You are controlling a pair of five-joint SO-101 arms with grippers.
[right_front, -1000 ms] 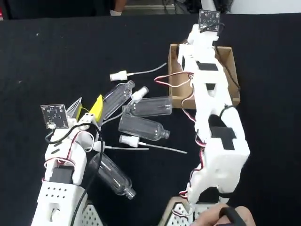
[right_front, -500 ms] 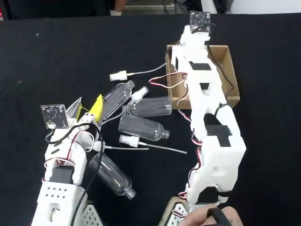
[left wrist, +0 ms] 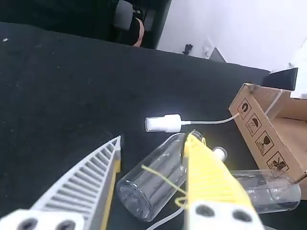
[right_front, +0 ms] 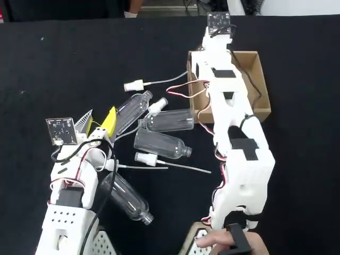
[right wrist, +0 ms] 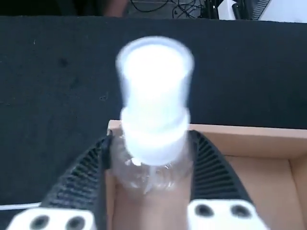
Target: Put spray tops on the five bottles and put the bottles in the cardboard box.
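A black tabletop (right_front: 64, 53) carried everything. The white right arm (right_front: 234, 122) lay stretched across it and over a brown open cardboard box (right_front: 261, 87), its wrist at the box's far edge. The white left arm (right_front: 71, 180) sat nearer the camera, beside the loose bottles.

Four clear plastic bottles lay on their sides without tops. One bottle (right_front: 132, 110) ran diagonally along the left gripper, a second (right_front: 170, 120) lay nearest the box, a third (right_front: 159, 143) lay just beside that one, and a fourth (right_front: 126, 196) lay beside the left arm's base. A fifth clear bottle (right wrist: 146, 172), already wearing a white spray top (right wrist: 154, 96), was in the right gripper (right wrist: 149, 146). Its black ribbed fingers were opening around the bottle's shoulder on both sides, above the box's wall (right wrist: 249, 141).

The left gripper (left wrist: 153, 140) stood partly open and held nothing, its grey finger on one side and its yellow finger over the diagonal bottle (left wrist: 153, 182).

Four loose white spray tops with thin tubes lay on the tabletop. One (right_front: 134, 85) was apart from the bottles with its tube running toward the box, one (right_front: 158, 104) lay between two bottle necks, one (right_front: 145, 158) lay just beside the third bottle, and one lay beside the fourth.
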